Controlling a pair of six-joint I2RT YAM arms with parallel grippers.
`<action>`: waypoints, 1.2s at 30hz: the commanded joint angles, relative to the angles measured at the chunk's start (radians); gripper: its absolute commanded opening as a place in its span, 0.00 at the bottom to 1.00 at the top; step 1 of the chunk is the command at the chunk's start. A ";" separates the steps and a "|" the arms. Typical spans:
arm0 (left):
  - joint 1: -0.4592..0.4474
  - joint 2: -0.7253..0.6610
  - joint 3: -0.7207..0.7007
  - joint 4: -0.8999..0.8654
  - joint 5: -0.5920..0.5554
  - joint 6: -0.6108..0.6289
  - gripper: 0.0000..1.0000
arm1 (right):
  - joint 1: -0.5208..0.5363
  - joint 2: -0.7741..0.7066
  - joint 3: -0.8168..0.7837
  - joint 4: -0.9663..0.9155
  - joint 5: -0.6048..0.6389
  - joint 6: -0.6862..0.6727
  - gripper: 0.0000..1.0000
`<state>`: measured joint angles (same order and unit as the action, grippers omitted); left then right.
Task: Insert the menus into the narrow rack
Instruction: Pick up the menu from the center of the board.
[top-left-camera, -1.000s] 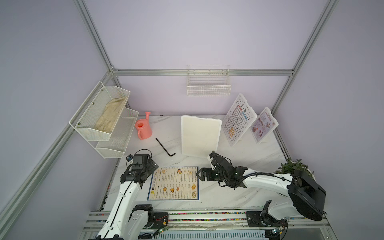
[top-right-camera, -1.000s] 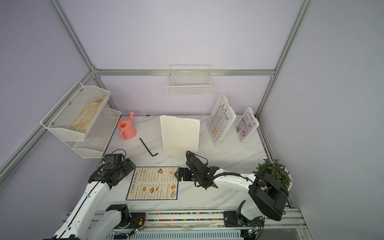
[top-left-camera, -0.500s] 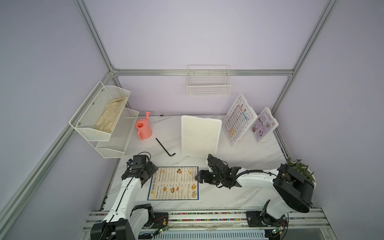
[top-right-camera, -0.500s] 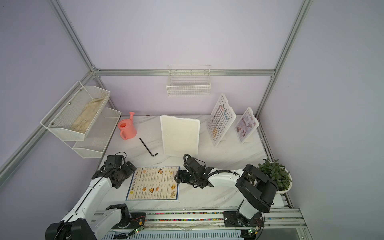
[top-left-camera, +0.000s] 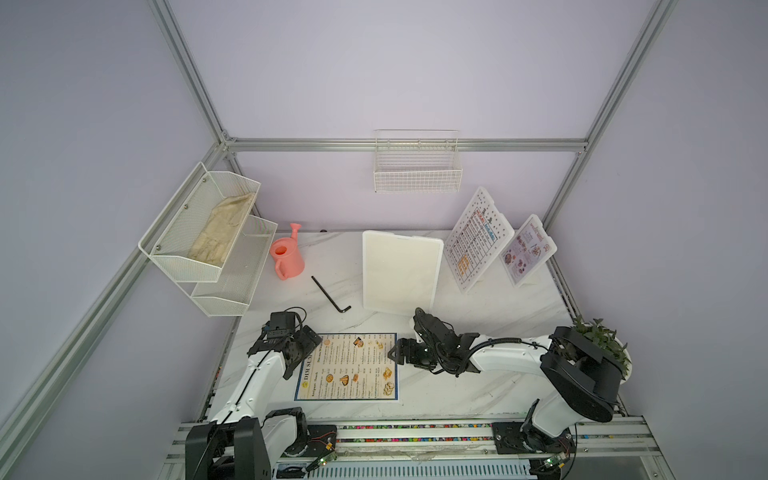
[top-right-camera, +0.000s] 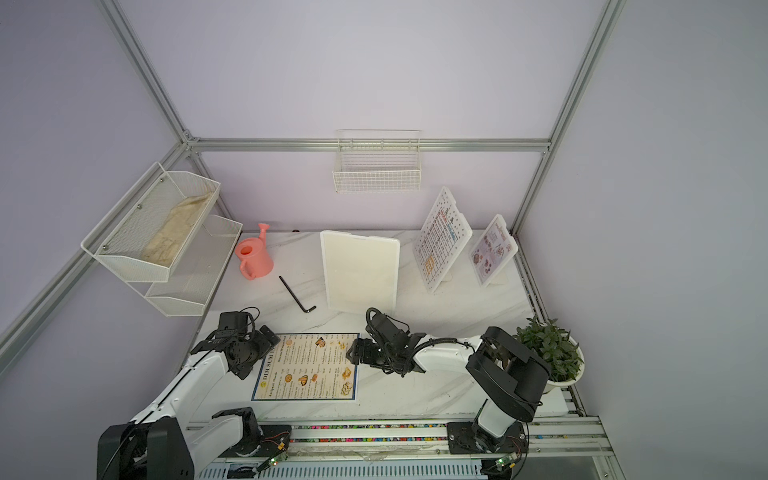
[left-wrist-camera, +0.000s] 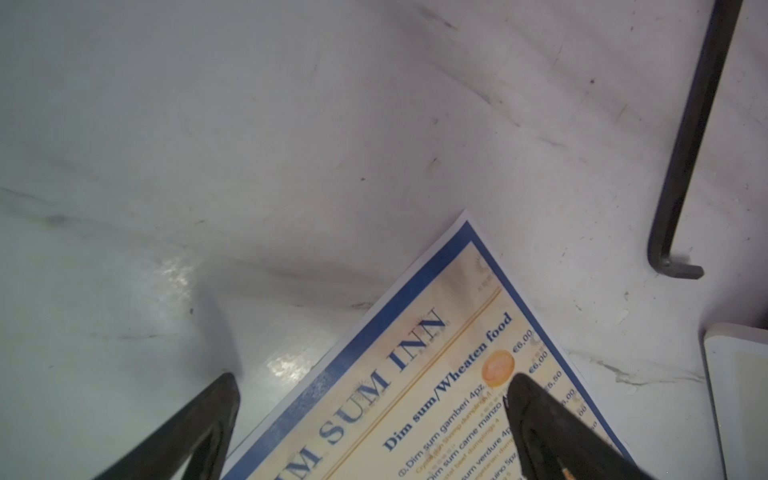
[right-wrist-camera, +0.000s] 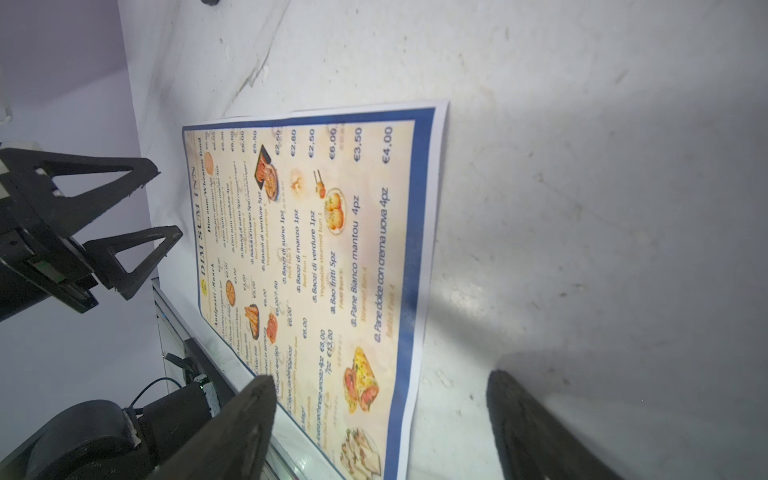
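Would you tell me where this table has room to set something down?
The widest bare patch lies between the dotted sheet, the Special Menu card, the plant and the right arm. A narrow strip runs between the DIM SUM INN menu and the rail. Crowded: that menu's ends, where the left gripper and right gripper are.

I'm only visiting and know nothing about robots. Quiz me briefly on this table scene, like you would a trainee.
1. True or false: the blue-bordered "DIM SUM INN" paper menu lies flat on the white marble table.
2. What stands propped next to the small food-photo menu card? A) pink plastic watering can B) white dot-edged table sheet C) black hex key
3. Fill in: the left end effector and right end effector both have jaws ____.
Key: 1 true; 2 B; 3 open.
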<state>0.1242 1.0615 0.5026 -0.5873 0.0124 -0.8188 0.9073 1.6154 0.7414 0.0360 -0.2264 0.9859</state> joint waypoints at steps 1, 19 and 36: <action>0.006 -0.001 -0.032 0.030 0.042 0.006 1.00 | -0.011 0.024 -0.013 -0.027 0.001 0.042 0.83; -0.041 0.012 -0.063 0.059 0.188 0.012 1.00 | -0.100 0.022 -0.073 -0.015 -0.061 0.088 0.79; -0.158 0.006 -0.090 0.119 0.264 -0.026 1.00 | -0.147 0.037 -0.127 0.053 -0.130 0.109 0.80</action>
<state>-0.0147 1.0611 0.4576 -0.4511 0.2287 -0.8280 0.7654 1.6146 0.6632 0.1585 -0.3809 1.0702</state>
